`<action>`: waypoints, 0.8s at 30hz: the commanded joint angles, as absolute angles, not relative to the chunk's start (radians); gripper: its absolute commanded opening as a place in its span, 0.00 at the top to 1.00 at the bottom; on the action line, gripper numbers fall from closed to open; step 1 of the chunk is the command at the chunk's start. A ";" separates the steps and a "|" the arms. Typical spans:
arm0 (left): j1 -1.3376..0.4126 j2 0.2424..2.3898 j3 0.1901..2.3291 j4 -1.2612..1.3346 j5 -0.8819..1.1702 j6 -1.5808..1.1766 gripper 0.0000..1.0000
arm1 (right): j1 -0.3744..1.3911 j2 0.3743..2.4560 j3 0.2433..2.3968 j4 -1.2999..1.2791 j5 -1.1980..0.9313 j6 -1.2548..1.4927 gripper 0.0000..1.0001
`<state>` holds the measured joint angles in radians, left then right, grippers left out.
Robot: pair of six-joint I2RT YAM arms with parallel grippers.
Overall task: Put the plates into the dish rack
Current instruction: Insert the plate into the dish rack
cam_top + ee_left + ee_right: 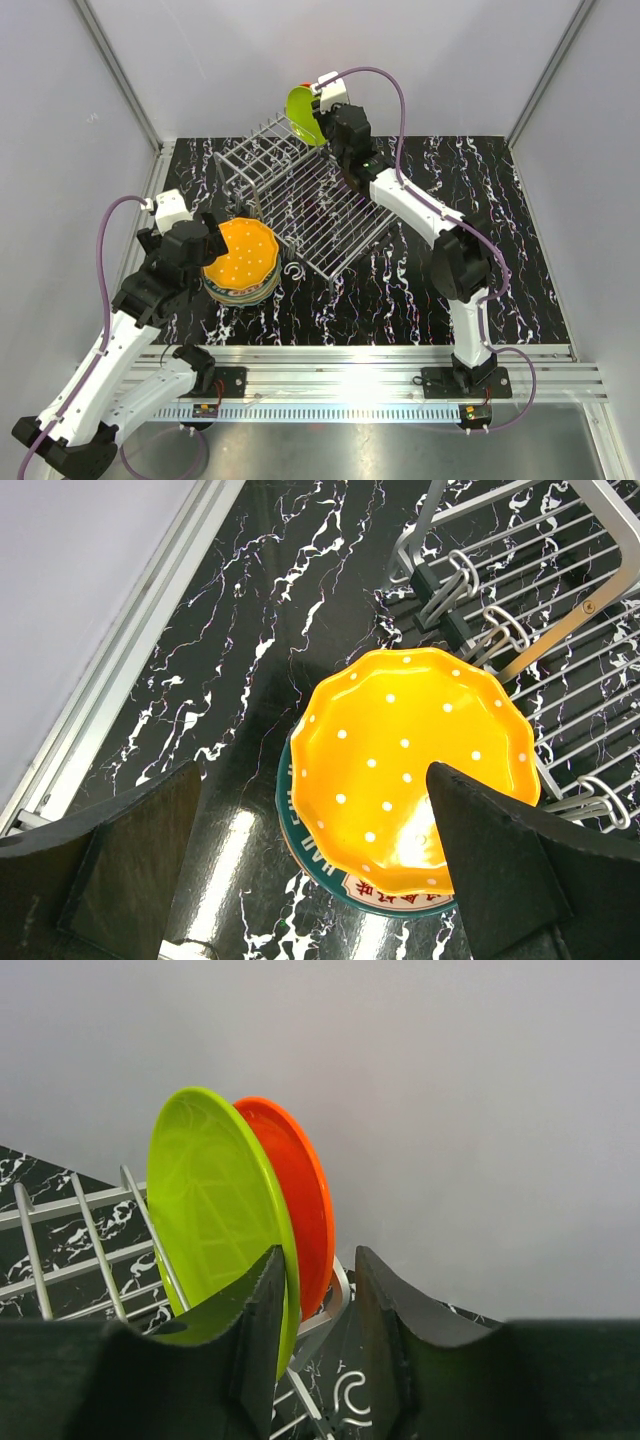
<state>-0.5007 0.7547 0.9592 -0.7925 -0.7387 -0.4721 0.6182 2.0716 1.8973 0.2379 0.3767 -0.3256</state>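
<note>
My right gripper (320,1265) has its jaws slightly parted at the rim of the lime green plate (215,1200). That plate stands on edge in the far end of the dish rack (300,200), just beside the red-orange plate (305,1200). My left gripper (312,775) hangs wide open over the dotted orange plate (400,750), which tops the stack just left of the rack.

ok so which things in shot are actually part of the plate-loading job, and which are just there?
Job: dish rack; lime green plate and red-orange plate upright at its far end; plate stack, dotted orange plate on top.
Just there: purple cables; aluminium rail; black marbled table top.
</note>
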 commanded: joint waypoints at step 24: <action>-0.505 0.746 0.966 -0.769 -0.781 -0.486 0.01 | 0.617 1.939 1.896 0.183 0.305 -0.241 0.32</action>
